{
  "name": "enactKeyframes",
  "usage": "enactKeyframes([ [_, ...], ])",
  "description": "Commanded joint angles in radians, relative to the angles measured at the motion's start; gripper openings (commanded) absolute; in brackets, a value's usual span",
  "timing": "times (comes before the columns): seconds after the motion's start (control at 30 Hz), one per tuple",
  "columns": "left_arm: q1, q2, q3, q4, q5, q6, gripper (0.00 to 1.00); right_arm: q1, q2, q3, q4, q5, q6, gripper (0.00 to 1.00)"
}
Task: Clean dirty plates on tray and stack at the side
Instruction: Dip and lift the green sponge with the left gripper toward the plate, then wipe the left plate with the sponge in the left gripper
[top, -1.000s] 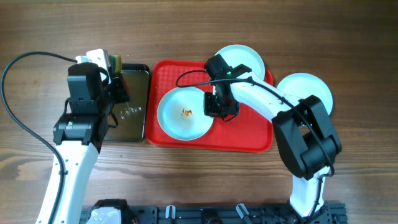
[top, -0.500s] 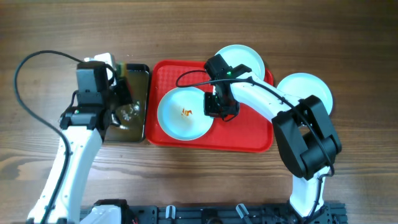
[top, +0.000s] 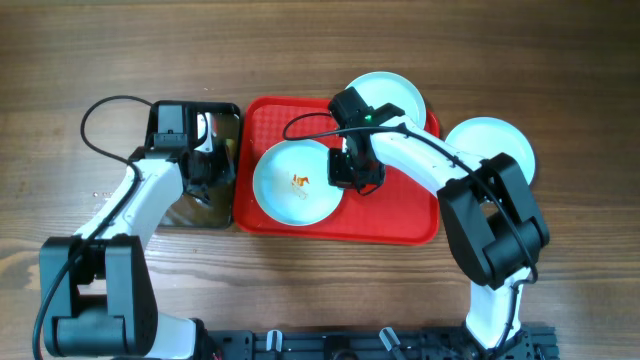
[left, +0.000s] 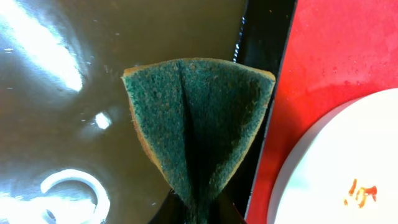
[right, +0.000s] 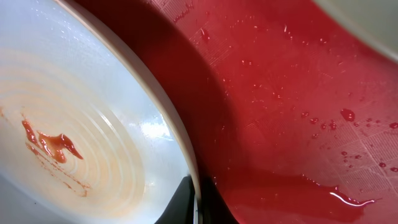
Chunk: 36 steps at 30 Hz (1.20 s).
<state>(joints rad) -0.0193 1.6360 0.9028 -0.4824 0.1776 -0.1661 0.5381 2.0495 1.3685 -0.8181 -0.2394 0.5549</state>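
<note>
One round pale mint-white plate (top: 495, 148) sits on the wooden table (top: 560, 280) right of the large red plastic tray (top: 400, 225), likely done. A second plate (top: 390, 92) rests on the tray's far corner. A smeared third plate (top: 290, 185) lies mid-tray, unwiped. Right gripper (top: 352, 172) clamps its rim. Left gripper (left: 200, 213) pinches a green sponge (left: 199, 124), now swung over the black tray (top: 200, 212); right arm unmoved.

**Three plates, two trays, one sponge**

Three plates: one smeared plate (top: 290, 190) in the 9 o'clock half of the red tray (top: 400, 220), a second plate (top: 390, 92) overlapping the tray's 1 o'clock corner, and a third plate (top: 498, 143) on the table (top: 300, 300) at the tray's 3 o'clock. Two trays: the red tray and a black tray (top: 200, 212) just beside it at 9 o'clock. One green sponge (left: 199, 124). One orange-red smear (right: 50, 143).
</note>
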Motion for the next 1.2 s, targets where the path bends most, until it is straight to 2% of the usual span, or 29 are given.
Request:
enactKeyframes([
  [0.0, -0.027, 0.008, 0.006, -0.001, 0.051, 0.002, 0.04, 0.002, 0.056, -0.035, -0.011, 0.059, -0.005, 0.04],
  [0.37, -0.073, 0.005, 0.006, 0.008, 0.034, 0.002, 0.04, 0.002, 0.056, -0.035, -0.013, 0.059, -0.006, 0.04],
  [0.47, -0.073, -0.049, 0.016, 0.02, -0.051, 0.003, 0.04, 0.002, 0.056, -0.035, -0.013, 0.058, -0.006, 0.04],
  [0.53, -0.074, -0.113, 0.035, 0.021, -0.05, 0.001, 0.04, 0.002, 0.056, -0.035, -0.012, 0.059, -0.006, 0.04],
  [0.6, -0.075, -0.159, 0.035, 0.022, 0.027, -0.008, 0.04, 0.002, 0.056, -0.035, -0.012, 0.059, -0.006, 0.04],
  [0.7, -0.077, -0.158, 0.03, 0.014, 0.175, -0.134, 0.04, 0.002, 0.056, -0.035, -0.009, 0.058, -0.006, 0.04],
  [0.77, -0.095, -0.134, 0.025, 0.016, 0.256, -0.156, 0.04, 0.002, 0.056, -0.035, -0.01, 0.058, -0.005, 0.04],
  [0.9, -0.188, -0.054, 0.024, 0.023, 0.282, -0.157, 0.04, 0.002, 0.056, -0.035, -0.01, 0.058, -0.006, 0.04],
  [1.07, -0.34, 0.067, 0.024, 0.105, 0.312, -0.157, 0.04, 0.002, 0.056, -0.035, -0.01, 0.058, -0.006, 0.04],
  [1.17, -0.404, 0.116, 0.024, 0.181, 0.312, -0.267, 0.04, 0.002, 0.056, -0.035, -0.011, 0.058, -0.006, 0.04],
])
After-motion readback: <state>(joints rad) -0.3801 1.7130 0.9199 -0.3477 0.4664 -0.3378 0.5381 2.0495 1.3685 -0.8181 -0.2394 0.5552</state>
